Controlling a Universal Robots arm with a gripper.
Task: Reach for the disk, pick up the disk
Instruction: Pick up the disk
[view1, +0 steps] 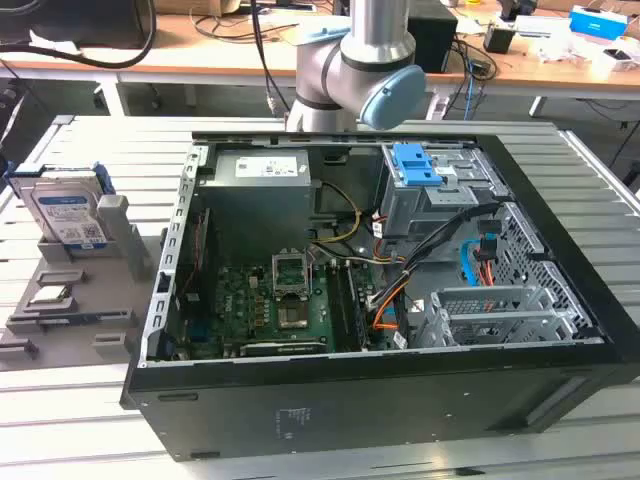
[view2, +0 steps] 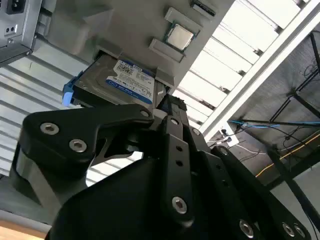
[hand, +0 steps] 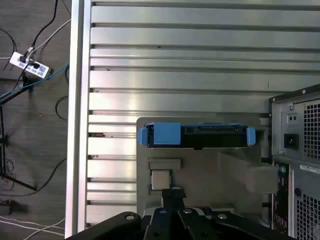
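The disk (view1: 68, 212) stands tilted in a grey holder (view1: 112, 250) on the slatted table (view1: 60, 420), at the exterior view's left of the open computer case (view1: 400, 400). In the second wrist view the disk (view2: 127, 80) shows its blue-and-white barcoded label. In the first wrist view the disk (hand: 195, 136) is edge-on, with its blue rails showing. The gripper (hand: 172, 192) hangs apart from it, its fingers pressed together and holding nothing.
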